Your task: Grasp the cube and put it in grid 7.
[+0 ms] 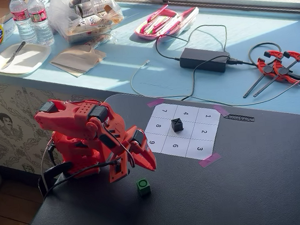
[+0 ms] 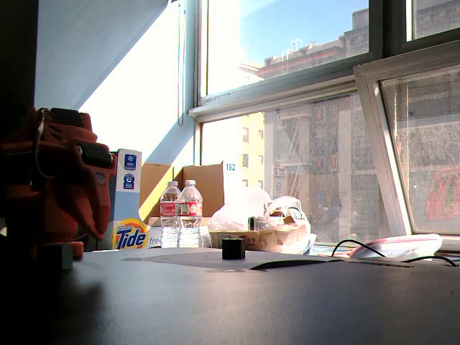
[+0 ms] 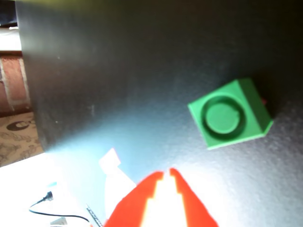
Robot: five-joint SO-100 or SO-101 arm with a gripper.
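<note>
The green cube (image 1: 143, 186) with a dark round mark on top sits on the black table, apart from the paper grid. My red gripper (image 1: 151, 166) hangs just above and behind it, jaws shut and empty. In the wrist view the cube (image 3: 230, 113) lies ahead and to the right of the shut fingertips (image 3: 166, 172), not touching them. Grid 7 (image 1: 164, 111) is the far left corner cell of the grid and is bare. In a low fixed view the cube (image 2: 65, 255) shows dimly under the arm.
A small black cube (image 1: 177, 124) stands on the middle cell of the grid; it also shows in the low fixed view (image 2: 233, 248). Purple tape (image 1: 209, 160) holds the paper's corners. A power brick (image 1: 204, 59), cables and red clamps (image 1: 279, 66) lie on the blue ledge behind.
</note>
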